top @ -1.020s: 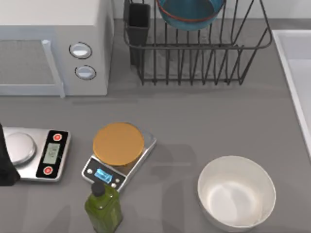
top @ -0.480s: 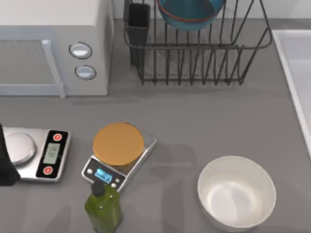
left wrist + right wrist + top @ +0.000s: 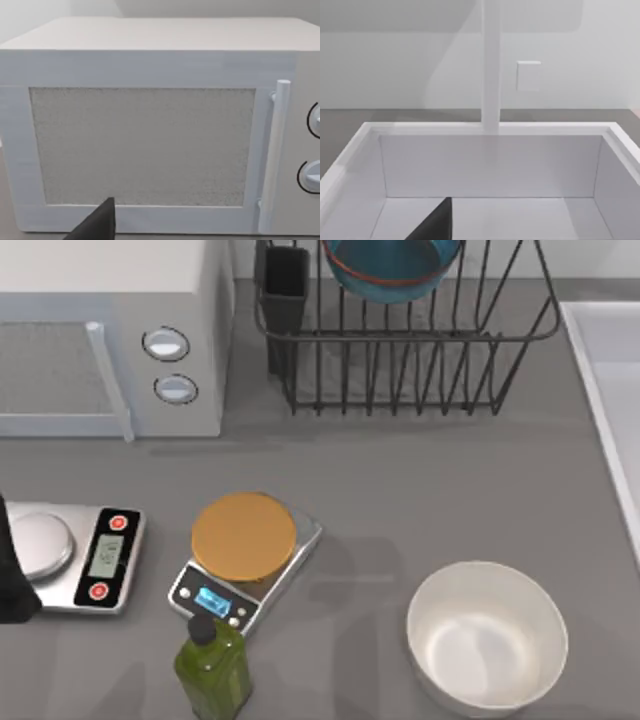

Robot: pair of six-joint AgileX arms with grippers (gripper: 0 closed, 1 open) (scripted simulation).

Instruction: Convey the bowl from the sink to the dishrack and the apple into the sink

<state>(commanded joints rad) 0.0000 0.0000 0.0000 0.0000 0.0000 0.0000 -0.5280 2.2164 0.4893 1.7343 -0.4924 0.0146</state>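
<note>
Grey countertop (image 3: 420,480) filled the top view, with a white microwave (image 3: 110,330) at upper left and the black wire dishrack (image 3: 400,370) at upper centre. The teal-blue bowl (image 3: 392,270) already sat inside that rack at the top edge of the frame, so I judged the first half of the job done. The sink (image 3: 600,380) showed as a pale rim along the right edge. I could not find the apple anywhere, so whether it was already in the basin was beyond telling.

My left arm (image 3: 10,570) rested at the far left edge, beside a silver scale (image 3: 75,555); its wrist camera faced the microwave door (image 3: 145,145), and one dark fingertip (image 3: 97,225) poked in at the bottom. My right wrist camera looked into the sink basin (image 3: 490,165), a fingertip (image 3: 435,222) low in frame. I could not tell how the jaws stood on either side.

If the apple remained to be moved, I would have located it first, then lowered it well inside the basin walls before letting go.

Nearby stood a second scale with an orange disc (image 3: 243,536), a green bottle (image 3: 212,665) and a large white bowl (image 3: 487,637).
</note>
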